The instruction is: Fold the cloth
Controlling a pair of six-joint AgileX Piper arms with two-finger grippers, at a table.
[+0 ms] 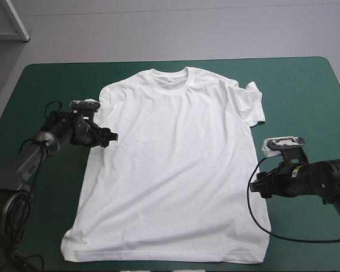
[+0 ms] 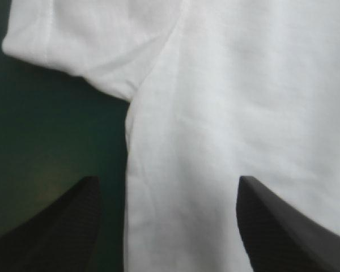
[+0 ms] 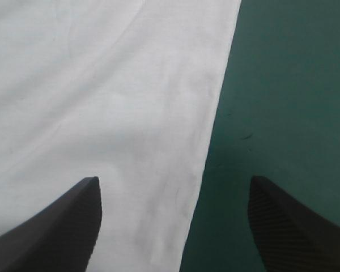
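White T-shirt (image 1: 170, 164) spread flat at centre frame on teal-green cover (image 1: 306, 85).
Collar toward the upper edge of the high view, hem near the lower edge. At left of centre, left gripper (image 1: 112, 136) at the shirt's side edge just below the sleeve: black fingers wide apart, gripping nothing, one over cloth and one over cover. At lower right, right gripper (image 1: 254, 186) at the opposite side edge, likewise spread wide and empty, straddling the edge.

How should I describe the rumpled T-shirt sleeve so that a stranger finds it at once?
On the teal-green table a white T-shirt lies spread flat, collar toward the far edge. Its sleeve nearest the right gripper is the one: creased and bunched, while the other lies flatter.
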